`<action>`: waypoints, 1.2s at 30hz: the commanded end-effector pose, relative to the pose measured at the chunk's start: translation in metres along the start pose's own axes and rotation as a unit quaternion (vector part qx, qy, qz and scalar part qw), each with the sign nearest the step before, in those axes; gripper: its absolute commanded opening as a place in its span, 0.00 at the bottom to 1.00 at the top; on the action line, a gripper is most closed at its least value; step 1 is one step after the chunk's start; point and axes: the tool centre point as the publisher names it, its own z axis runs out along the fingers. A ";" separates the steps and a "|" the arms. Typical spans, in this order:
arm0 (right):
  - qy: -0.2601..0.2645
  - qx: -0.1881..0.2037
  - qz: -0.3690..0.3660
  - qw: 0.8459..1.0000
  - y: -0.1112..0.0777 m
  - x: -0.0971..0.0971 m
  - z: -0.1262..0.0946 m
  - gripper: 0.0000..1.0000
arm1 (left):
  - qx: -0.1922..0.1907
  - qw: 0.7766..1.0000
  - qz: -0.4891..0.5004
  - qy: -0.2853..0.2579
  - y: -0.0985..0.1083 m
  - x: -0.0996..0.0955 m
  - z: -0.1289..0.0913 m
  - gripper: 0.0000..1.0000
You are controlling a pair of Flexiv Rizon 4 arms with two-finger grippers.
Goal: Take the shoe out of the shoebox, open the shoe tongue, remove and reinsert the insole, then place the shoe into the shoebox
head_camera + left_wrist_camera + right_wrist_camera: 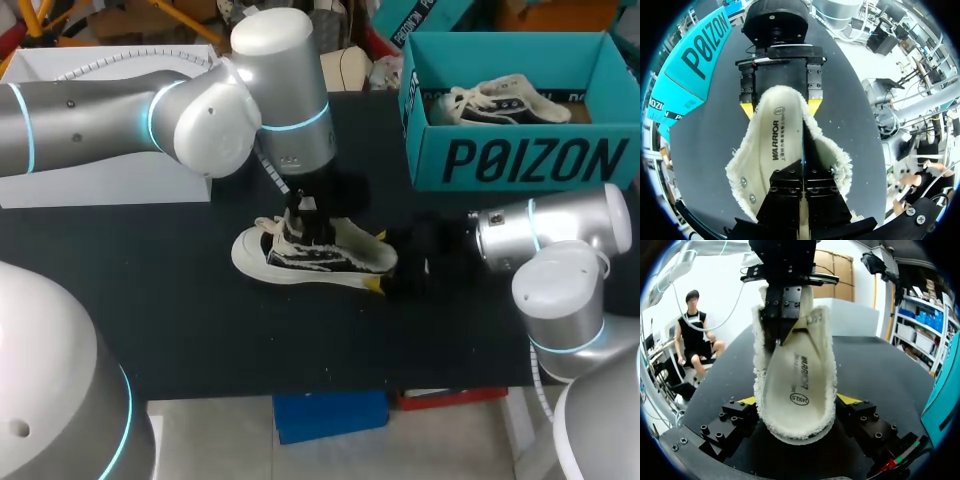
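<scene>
**Insole work on the shoe, with the heel steadied.**
Head view: the shoe lay on the surface, apart from the shoebox, with the left fingers set in its opening and the right fingers at its heel. Left wrist view: the left fingers were closed together at the edge of the insole; a pinch could not be confirmed. Right wrist view: the heel was clamped from both sides. A firm heel hold and a lengthwise pull on the insole were judged advisable.

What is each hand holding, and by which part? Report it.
Right hand: the sneaker, clamped at its heel from both sides. Left hand: closed inside the sneaker's opening; whether it pinches anything cannot be told.
</scene>
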 end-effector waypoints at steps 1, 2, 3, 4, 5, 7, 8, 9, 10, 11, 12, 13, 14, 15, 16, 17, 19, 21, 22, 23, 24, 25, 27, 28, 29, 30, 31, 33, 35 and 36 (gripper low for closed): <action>-0.001 0.001 0.001 1.000 0.000 0.000 0.006 0.00 | 0.009 1.000 -0.003 -0.009 0.003 0.002 -0.010 0.00; -0.001 0.001 0.001 1.000 0.000 0.000 0.006 0.00 | 0.012 1.000 -0.005 -0.010 0.004 0.002 -0.012 0.00; -0.001 0.001 0.001 1.000 0.000 0.000 0.006 0.00 | 0.016 1.000 -0.006 -0.011 0.005 0.002 -0.013 0.00; -0.001 0.001 0.001 1.000 0.000 0.000 0.006 0.00 | 0.019 1.000 -0.007 -0.012 0.006 0.002 -0.015 0.00; -0.001 0.001 0.001 1.000 0.000 0.000 0.006 0.00 | 0.020 1.000 -0.008 -0.013 0.007 0.002 -0.016 0.00; -0.001 0.001 0.001 1.000 0.000 0.000 0.006 0.00 | 0.022 1.000 -0.009 -0.014 0.008 0.003 -0.018 0.00; -0.001 0.001 0.001 1.000 0.000 0.000 0.006 0.00 | 0.023 1.000 -0.009 -0.015 0.009 0.003 -0.018 0.00; -0.001 0.001 0.001 1.000 0.000 0.000 0.006 0.00 | 0.026 0.999 -0.010 -0.016 0.009 0.004 -0.019 0.00; -0.001 0.001 0.001 1.000 0.000 0.000 0.006 0.00 | 0.029 0.999 -0.010 -0.018 0.010 0.005 -0.019 0.00; -0.001 0.001 0.001 1.000 0.000 0.000 0.006 0.00 | 0.033 0.999 -0.009 -0.018 0.011 0.005 -0.020 0.00; -0.001 0.001 0.001 1.000 0.000 0.000 0.006 0.00 | 0.034 0.999 -0.008 -0.018 0.011 0.006 -0.020 0.00; -0.001 0.001 0.001 1.000 0.000 0.000 0.006 0.00 | 0.036 0.999 -0.004 -0.017 0.011 0.006 -0.020 0.00; -0.001 0.001 0.001 1.000 0.000 0.000 0.006 0.00 | 0.034 0.999 -0.001 -0.017 0.011 0.007 -0.018 0.00; -0.001 0.001 0.001 1.000 0.000 0.000 0.006 0.00 | 0.034 0.999 0.003 -0.016 0.011 0.007 -0.015 0.00; -0.001 0.001 0.001 1.000 0.000 0.000 0.006 0.00 | 0.034 0.999 0.003 -0.016 0.011 0.007 -0.013 0.00; -0.001 0.001 0.001 1.000 0.000 0.000 0.006 0.00 | 0.033 0.999 0.004 -0.017 0.011 0.006 -0.010 0.00; -0.001 0.001 0.001 1.000 0.000 0.000 0.006 0.00 | 0.034 0.999 0.008 -0.020 0.012 0.005 -0.004 0.00; -0.001 0.001 0.001 1.000 0.000 0.000 0.006 0.00 | 0.031 0.999 0.015 -0.033 0.012 0.006 -0.002 0.00; -0.001 0.001 0.001 1.000 0.000 0.000 0.006 0.00 | 0.033 0.998 0.018 -0.040 0.012 0.006 -0.001 0.00; -0.001 0.001 0.001 1.000 0.000 0.000 0.006 0.00 | 0.032 0.998 0.021 -0.046 0.012 0.007 -0.001 0.00; -0.001 0.001 0.001 1.000 0.000 0.000 0.006 0.00 | 0.030 0.998 0.025 -0.051 0.013 0.009 -0.001 0.00; -0.001 0.001 0.001 1.000 0.000 0.000 0.006 0.00 | 0.030 0.998 0.029 -0.054 0.013 0.010 -0.001 0.00; -0.001 0.001 0.001 1.000 0.000 0.000 0.006 0.00 | 0.030 0.997 0.033 -0.058 0.014 0.011 -0.001 0.09; -0.001 0.001 0.001 1.000 0.000 0.000 0.006 0.00 | 0.028 0.997 0.035 -0.062 0.015 0.011 0.000 0.15; -0.001 0.001 0.001 1.000 0.000 0.000 0.006 0.00 | 0.027 0.997 0.036 -0.064 0.016 0.012 0.000 0.18; -0.001 0.001 0.001 1.000 0.000 0.000 0.006 0.00 | 0.028 0.997 0.037 -0.068 0.016 0.013 0.001 0.26; -0.001 0.001 0.001 1.000 0.000 0.000 0.006 0.00 | 0.025 0.996 0.038 -0.072 0.017 0.013 0.001 0.33; -0.001 0.001 0.001 1.000 0.000 0.000 0.006 0.00 | 0.025 0.996 0.041 -0.078 0.017 0.014 0.003 0.44; -0.001 0.001 0.001 1.000 0.000 0.000 0.006 0.00 | 0.024 0.995 0.049 -0.081 0.017 0.014 0.004 0.47; -0.001 0.001 0.001 1.000 0.000 0.000 0.006 0.00 | 0.020 0.995 0.051 -0.087 0.017 0.014 0.005 0.48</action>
